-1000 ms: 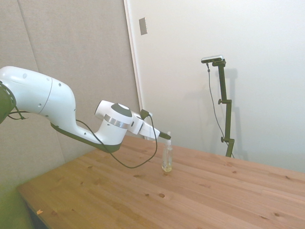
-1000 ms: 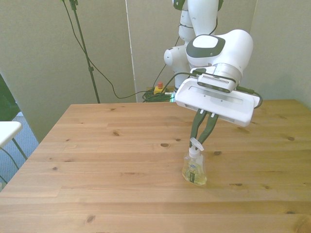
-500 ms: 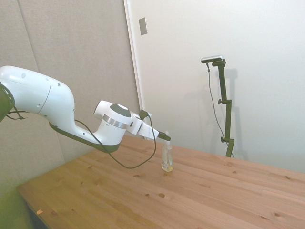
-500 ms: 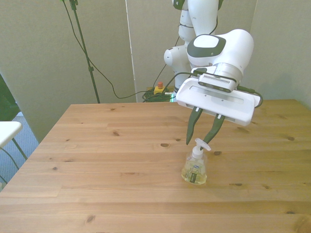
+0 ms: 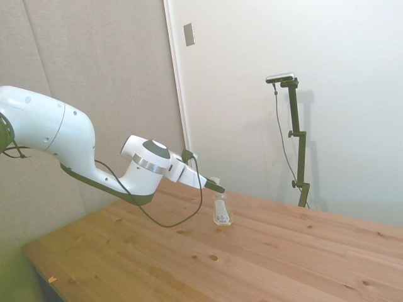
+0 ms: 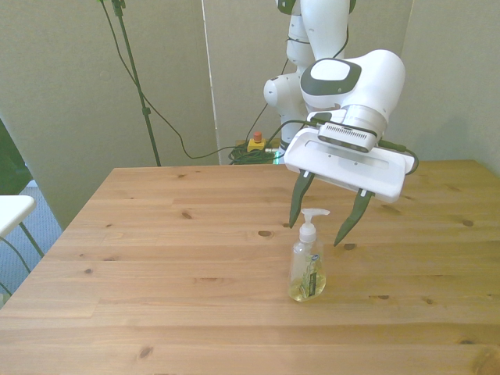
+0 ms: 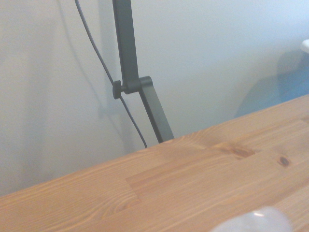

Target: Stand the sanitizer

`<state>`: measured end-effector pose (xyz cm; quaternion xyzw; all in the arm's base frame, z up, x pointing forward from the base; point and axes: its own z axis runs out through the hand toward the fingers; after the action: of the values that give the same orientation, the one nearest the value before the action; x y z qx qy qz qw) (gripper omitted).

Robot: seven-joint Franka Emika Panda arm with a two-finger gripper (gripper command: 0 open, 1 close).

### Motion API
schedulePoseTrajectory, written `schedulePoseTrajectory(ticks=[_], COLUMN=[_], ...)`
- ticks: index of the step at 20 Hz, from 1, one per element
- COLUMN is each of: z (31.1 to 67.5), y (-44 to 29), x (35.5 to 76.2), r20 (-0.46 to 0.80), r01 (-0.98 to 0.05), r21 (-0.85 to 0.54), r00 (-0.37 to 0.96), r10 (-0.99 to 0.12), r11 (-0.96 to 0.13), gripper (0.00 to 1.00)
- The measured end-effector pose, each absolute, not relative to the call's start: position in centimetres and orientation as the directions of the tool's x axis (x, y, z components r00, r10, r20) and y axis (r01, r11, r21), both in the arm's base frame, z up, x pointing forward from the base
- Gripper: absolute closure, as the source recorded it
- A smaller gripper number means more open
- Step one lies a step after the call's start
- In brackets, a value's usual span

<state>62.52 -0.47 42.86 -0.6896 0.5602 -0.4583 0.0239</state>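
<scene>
Nearest the front view's camera, the sanitizer (image 6: 307, 262) stands upright on the wooden table (image 6: 156, 273), pale yellow liquid in its base and its white pump on top. Just behind it, the gripper (image 6: 323, 220) hangs with its jaws spread wide, one finger on either side of the pump, touching nothing.

Claw (image 6: 323, 220) now apart, sanitizer (image 6: 307, 262) upright
</scene>
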Motion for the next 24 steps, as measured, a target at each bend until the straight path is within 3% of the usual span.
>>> schedulePoseTrajectory(ticks=[9, 17, 24], z=[43.4, 43.0, 45.8], y=[-0.5, 2.1, 2.3], x=[61.2, 57.9, 54.1], r20=[0.575, 0.444, 0.295], r01=[-0.763, -0.824, -0.818], r21=[-0.54, -0.386, -0.235], r00=[-0.028, 0.229, 0.455], r10=[-0.818, -0.867, -0.84], r11=[-0.354, -0.415, -0.526], gripper=[0.0, 0.0, 0.0])
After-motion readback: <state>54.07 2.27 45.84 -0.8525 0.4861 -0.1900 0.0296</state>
